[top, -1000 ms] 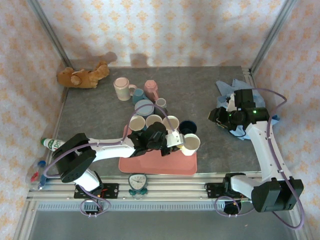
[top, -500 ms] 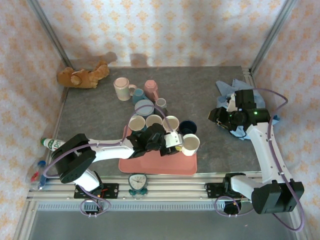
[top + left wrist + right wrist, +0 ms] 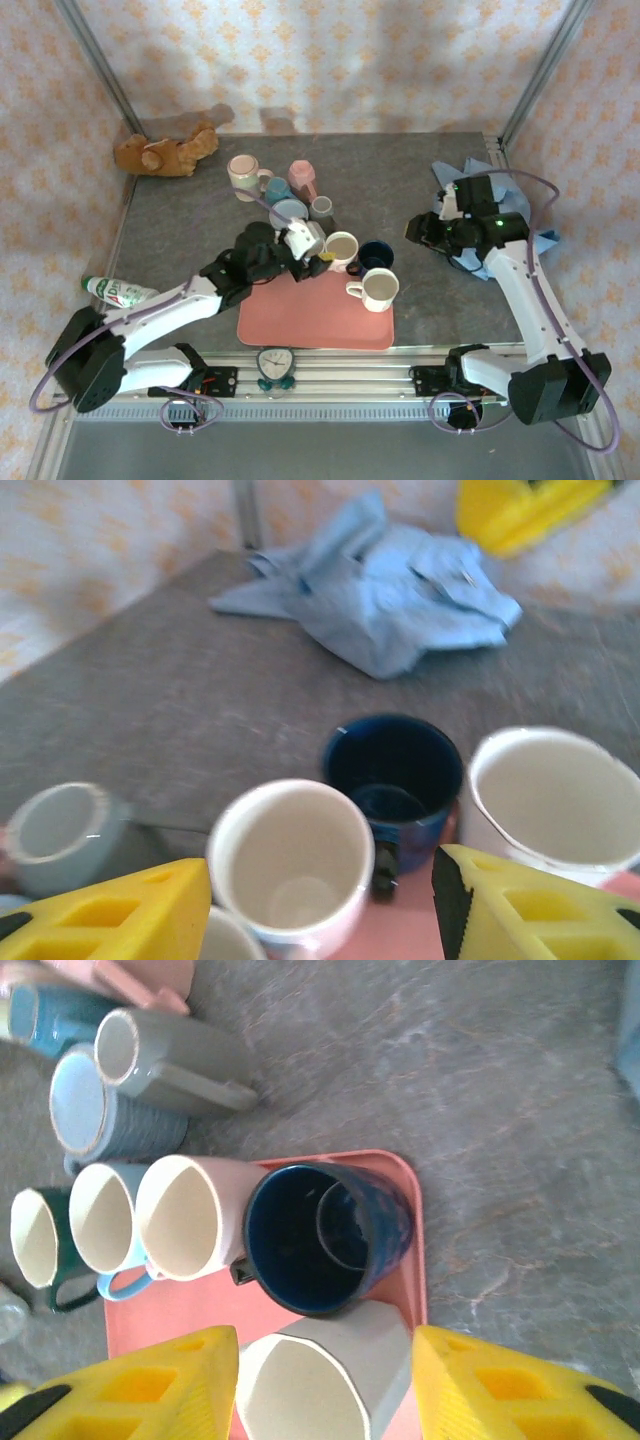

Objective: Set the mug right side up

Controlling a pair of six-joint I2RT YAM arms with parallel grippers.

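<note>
The mug [image 3: 381, 288] is cream and stands mouth up at the right end of the pink tray [image 3: 300, 325], its handle pointing left. It is also in the left wrist view as the mug [image 3: 555, 800] and in the right wrist view as the mug [image 3: 330, 1380]. My left gripper [image 3: 318, 250] hovers open over the tray's far edge, apart from the mug, above a pink-white mug [image 3: 290, 865]. My right gripper [image 3: 432, 232] hangs open over the table to the right of the tray, holding nothing.
A navy mug [image 3: 375, 254] and a pink-white mug [image 3: 341, 245] stand at the tray's far edge. More mugs [image 3: 290, 195] cluster behind it. A blue cloth [image 3: 480, 265] lies under the right arm, a teddy bear [image 3: 165, 152] at the far left, and a bottle [image 3: 115, 291] at the left edge.
My left gripper has opened, let go of the cream mug and drawn back to the left and away. The mug stays upright on the tray. My right gripper has edged left.
</note>
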